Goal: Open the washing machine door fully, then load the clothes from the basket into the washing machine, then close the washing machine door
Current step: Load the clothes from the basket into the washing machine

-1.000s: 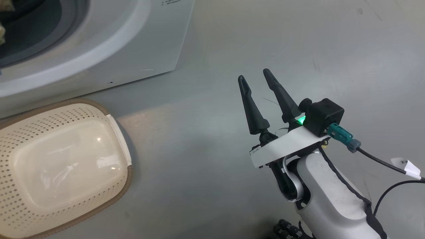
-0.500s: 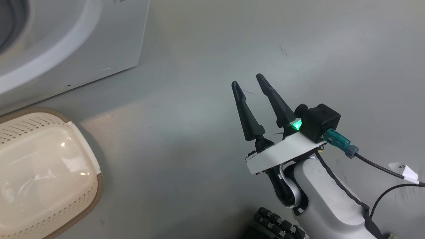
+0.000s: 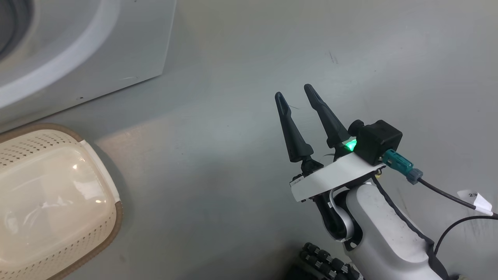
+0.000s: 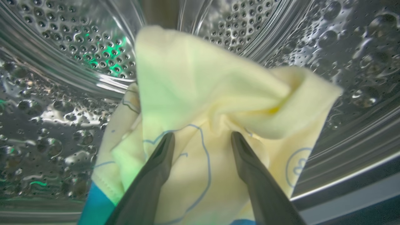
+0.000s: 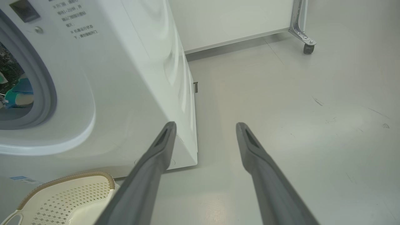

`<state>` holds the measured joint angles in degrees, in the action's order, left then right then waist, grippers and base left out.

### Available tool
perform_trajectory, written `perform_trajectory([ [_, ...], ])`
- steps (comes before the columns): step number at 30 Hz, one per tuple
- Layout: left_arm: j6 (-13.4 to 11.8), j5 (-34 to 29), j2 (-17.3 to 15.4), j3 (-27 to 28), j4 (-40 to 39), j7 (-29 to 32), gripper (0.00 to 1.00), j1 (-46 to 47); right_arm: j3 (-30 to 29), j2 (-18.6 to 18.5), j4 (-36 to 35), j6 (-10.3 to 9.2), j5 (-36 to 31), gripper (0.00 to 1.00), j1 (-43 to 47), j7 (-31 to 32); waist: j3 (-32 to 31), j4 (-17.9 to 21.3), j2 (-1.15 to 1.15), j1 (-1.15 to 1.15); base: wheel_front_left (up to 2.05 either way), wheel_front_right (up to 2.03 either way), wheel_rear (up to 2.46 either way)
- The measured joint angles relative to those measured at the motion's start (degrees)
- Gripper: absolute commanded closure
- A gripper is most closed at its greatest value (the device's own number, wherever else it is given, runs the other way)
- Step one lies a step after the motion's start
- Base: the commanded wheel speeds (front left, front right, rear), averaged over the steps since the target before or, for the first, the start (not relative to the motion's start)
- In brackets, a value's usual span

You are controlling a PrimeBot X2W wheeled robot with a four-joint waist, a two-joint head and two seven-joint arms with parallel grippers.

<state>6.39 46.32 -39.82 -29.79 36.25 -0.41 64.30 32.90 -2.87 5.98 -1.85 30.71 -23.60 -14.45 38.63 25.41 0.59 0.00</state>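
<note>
In the left wrist view my left gripper (image 4: 202, 133) is inside the steel perforated drum (image 4: 62, 40), open. A pale yellow garment (image 4: 203, 78) with blue outlines and a blue band hangs blurred just past its fingertips. In the head view my right gripper (image 3: 292, 90) hovers open and empty over the floor, to the right of the white washing machine (image 3: 97, 50). The cream basket (image 3: 23, 151) stands at lower left, its glossy bottom bare. The right wrist view has the right gripper (image 5: 205, 123), the washing machine (image 5: 125, 78), a blue-banded garment (image 5: 18, 93) in its opening and the basket (image 5: 62, 200). The door is out of view.
Grey floor (image 3: 233, 155) spreads between the basket and my right arm. A white panel stands behind the machine on a castor (image 5: 307, 48). A black cable with a white tag (image 3: 474, 196) trails from my right wrist.
The head camera has swung right, so the washing machine and basket sit further left in the picture. My right gripper has stayed open in about the same place.
</note>
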Motion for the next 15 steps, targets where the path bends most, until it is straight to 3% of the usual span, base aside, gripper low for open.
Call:
perform_trajectory([
  [8, 0.0, -0.1, 1.3, -1.3, 1.5, 1.4, 0.0, -0.2, -0.6, 0.0, 0.8, 0.0, -0.4, 0.0, -0.1, 0.0, -1.5, -1.4, 0.0, 0.0, 0.0, 0.0, 0.0],
  [15, 0.1, -1.6, 3.8, -2.6, 1.5, -1.7, 0.0, -0.2, -1.9, 0.0, 1.5, 0.01, -1.1, 0.0, -0.1, 0.0, -3.1, -3.2, 0.0, 0.0, 0.0, 0.0, 0.0],
])
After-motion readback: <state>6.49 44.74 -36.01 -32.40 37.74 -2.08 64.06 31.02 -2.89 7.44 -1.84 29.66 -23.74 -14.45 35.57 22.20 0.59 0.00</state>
